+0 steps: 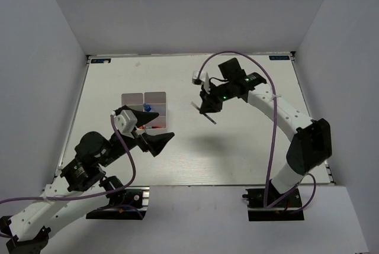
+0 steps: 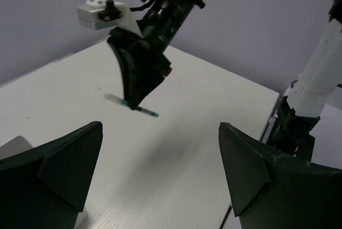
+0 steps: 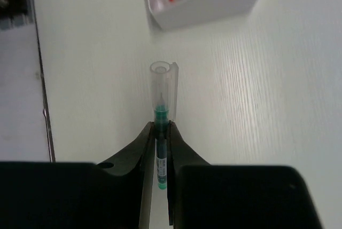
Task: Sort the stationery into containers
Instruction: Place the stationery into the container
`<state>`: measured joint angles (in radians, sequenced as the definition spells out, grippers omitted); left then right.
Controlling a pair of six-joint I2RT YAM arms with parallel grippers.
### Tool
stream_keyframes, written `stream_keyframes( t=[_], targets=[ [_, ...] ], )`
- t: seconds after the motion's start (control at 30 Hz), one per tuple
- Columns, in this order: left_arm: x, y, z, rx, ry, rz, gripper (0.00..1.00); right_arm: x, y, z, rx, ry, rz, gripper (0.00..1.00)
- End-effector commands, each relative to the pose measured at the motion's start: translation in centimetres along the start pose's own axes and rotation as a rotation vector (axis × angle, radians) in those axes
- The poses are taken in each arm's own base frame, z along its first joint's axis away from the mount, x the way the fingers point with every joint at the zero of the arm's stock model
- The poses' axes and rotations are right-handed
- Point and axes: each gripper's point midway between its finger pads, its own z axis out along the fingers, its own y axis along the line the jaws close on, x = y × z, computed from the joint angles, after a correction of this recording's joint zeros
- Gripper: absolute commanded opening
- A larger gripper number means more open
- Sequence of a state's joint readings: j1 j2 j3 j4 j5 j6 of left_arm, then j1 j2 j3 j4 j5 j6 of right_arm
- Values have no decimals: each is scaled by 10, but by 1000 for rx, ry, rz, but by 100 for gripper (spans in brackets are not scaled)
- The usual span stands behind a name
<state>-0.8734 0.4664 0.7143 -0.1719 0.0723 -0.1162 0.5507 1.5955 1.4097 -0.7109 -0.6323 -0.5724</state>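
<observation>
**Right hand** (image 1: pixel 205 111) closed on a thin pen (image 1: pixel 211 119) with a green tip and a clear cap (image 3: pixel 163 87), raised off the desk (image 1: pixel 249 147). Position to the right of the white tray (image 1: pixel 133 99) and well apart from it.

**Right wrist view:** fingers (image 3: pixel 140 157) pinched on the green barrel. Clear cap projecting beyond the fingertips toward a corner of the tray.

**Left wrist view:** pen roughly level, lying crosswise under the tips of the right hand. Soft shadow (image 2: pixel 152 151) on the desk beneath.

**Left hand** (image 1: pixel 151 129) spread wide and empty, overlapping the near left part of the tray in the top view. Jaws pointing right, toward the middle of the desk.

**Tray:** divided into square compartments.
- Blue item (image 1: pixel 148 107) in one compartment in the middle row.
- Red item (image 1: pixel 154 128) in a compartment closest to the left hand.
- Two far compartments plain and pale in the top view, with contents not discernible.
</observation>
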Motion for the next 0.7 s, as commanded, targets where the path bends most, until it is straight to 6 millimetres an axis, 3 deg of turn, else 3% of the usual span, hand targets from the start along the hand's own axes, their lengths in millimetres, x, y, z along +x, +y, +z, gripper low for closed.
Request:
stream_keyframes(
  t=[0.0, 0.07, 0.1, 0.13, 0.27, 0.3, 0.33, 0.4, 0.43, 0.57, 0.67],
  targets=[
    [-7, -8, -2, 51, -40, 34, 99, -64, 18, 23, -160, -174, -133, 0],
    [-7, -9, -2, 63, -39, 45, 99, -86, 19, 28, -171, -215, -170, 0],
    [-7, -12, -2, 77, -38, 45, 99, -91, 18, 40, -189, -223, -185, 0],
    [-9, -14, -4, 90, -46, 55, 99, -98, 32, 49, -242, -239, -218, 0],
    [-9, -18, -6, 116, -56, 78, 99, -132, 53, 75, -313, -288, -321, 0],
    [-11, -21, -8, 131, -64, 79, 99, -145, 50, 83, -315, -309, -346, 0],
    [-8, -22, -8, 141, -62, 80, 99, -151, 61, 89, -344, -314, -356, 0],
    [-9, -24, -12, 154, -74, 93, 99, -148, 59, 111, -371, -295, -339, 0],
    [-11, -26, -12, 164, -85, 105, 99, -163, 69, 113, -404, -325, -362, 0],
    [-9, -25, -12, 163, -76, 113, 99, -180, 71, 127, -428, -360, -388, 0],
    [-9, -25, -12, 163, -76, 113, 99, -177, 72, 146, -451, -362, -413, 0]
  ],
)
